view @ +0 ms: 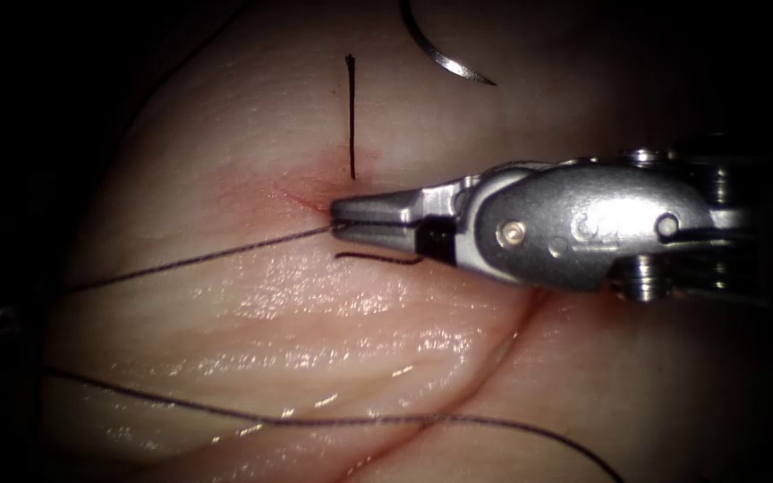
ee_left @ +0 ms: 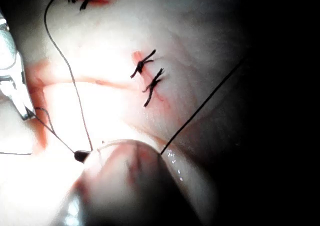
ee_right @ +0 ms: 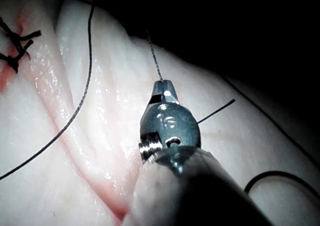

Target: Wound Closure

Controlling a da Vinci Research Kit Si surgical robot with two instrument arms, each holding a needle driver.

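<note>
Steel jaws of the right tool (view: 340, 224) come in from the right of the endoscope view and sit closed on the thread (view: 199, 259) just at the reddened spot on the tissue (view: 225, 161) — the strand runs taut from the tips off to the left. We see the same grip in the right wrist view, thread leaving the tool's tip (ee_right: 162, 83). The needle (view: 445, 55) lies free on the tissue, well above the tool, held by nothing and not in the tissue. A cut end of thread (view: 351, 116) stands up from the spot; a shorter one (view: 378, 259) lies just under the jaws. We cannot tell the left tool's state.
</note>
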